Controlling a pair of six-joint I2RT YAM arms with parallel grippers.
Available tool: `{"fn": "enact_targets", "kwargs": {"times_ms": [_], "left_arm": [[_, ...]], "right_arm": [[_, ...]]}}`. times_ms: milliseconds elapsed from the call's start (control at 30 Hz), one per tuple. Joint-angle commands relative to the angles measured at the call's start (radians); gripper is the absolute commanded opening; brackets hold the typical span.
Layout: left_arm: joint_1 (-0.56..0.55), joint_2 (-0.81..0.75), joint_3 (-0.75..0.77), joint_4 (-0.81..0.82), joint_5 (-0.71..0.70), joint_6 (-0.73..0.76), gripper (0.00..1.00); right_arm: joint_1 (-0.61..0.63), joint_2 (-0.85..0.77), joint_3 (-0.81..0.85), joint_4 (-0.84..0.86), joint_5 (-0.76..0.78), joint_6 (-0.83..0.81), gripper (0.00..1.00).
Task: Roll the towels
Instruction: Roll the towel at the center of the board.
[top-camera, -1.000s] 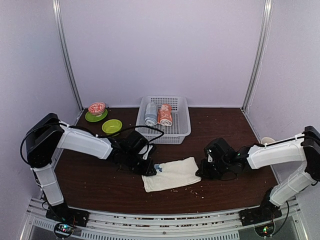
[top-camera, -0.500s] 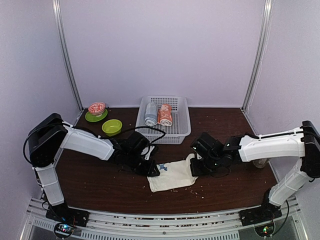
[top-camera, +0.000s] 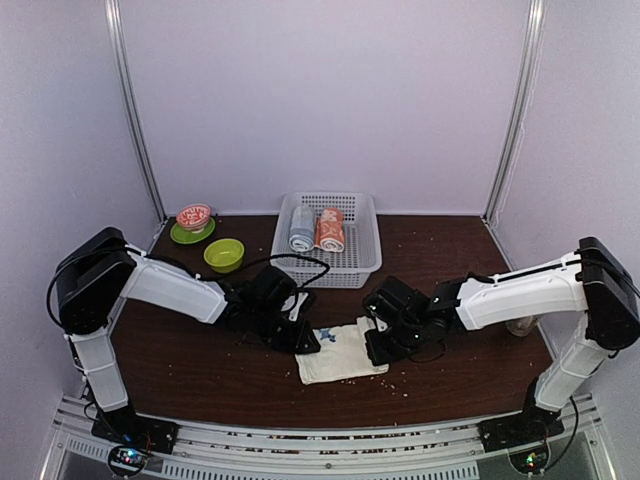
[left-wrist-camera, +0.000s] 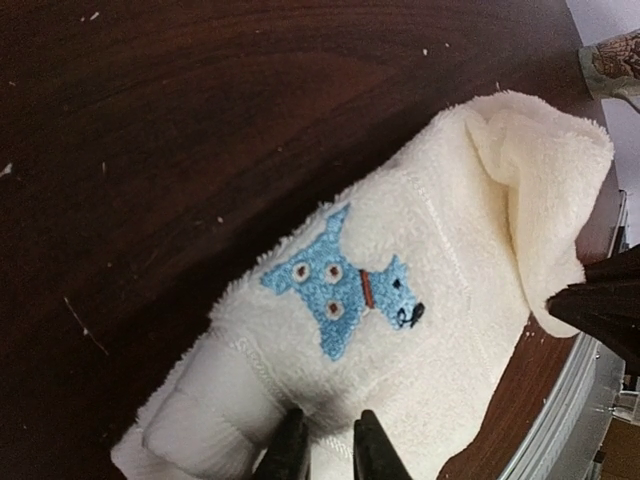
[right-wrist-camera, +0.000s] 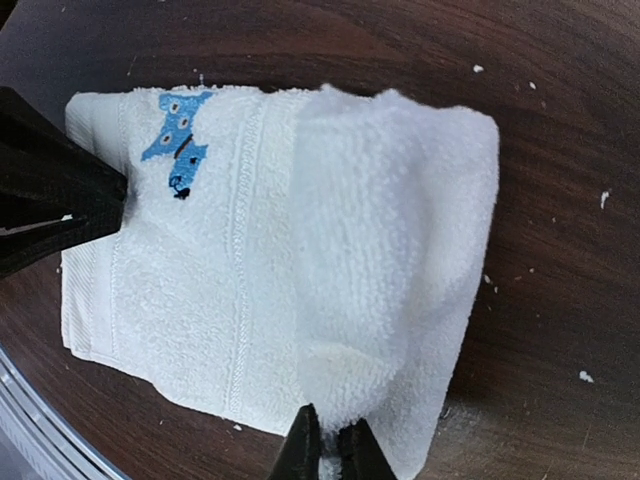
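On the dark table (top-camera: 200, 370), the cream towel (top-camera: 343, 352) is lying partly folded; the left gripper (left-wrist-camera: 325, 455) is at its embroidered end, while the right gripper (right-wrist-camera: 325, 450) is clamping the folded-over opposite edge, fingers nearly together.

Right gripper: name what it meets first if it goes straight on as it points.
The right gripper pinches the cream towel, whose folded-over layer lies straight ahead; past it, probably the table.
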Motion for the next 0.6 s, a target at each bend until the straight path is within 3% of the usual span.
{"fn": "enact_targets", "kwargs": {"times_ms": [0,267,433,567], "left_arm": [[-0.005,-0.059,-0.004,-0.003,0.005,-0.003,0.17],[-0.005,-0.081,0.059,0.006,0.044,-0.015,0.18],[-0.005,-0.052,0.097,0.07,0.087,-0.04,0.18],[-0.005,-0.004,0.122,0.138,0.118,-0.079,0.17]], "right_arm": [[0.004,0.024,-0.028,0.072,-0.028,0.0,0.14],[-0.018,0.062,-0.062,0.213,-0.086,0.07,0.25],[-0.02,0.065,-0.083,0.252,-0.098,0.077,0.37],[-0.026,0.062,-0.109,0.286,-0.105,0.09,0.4]]}}
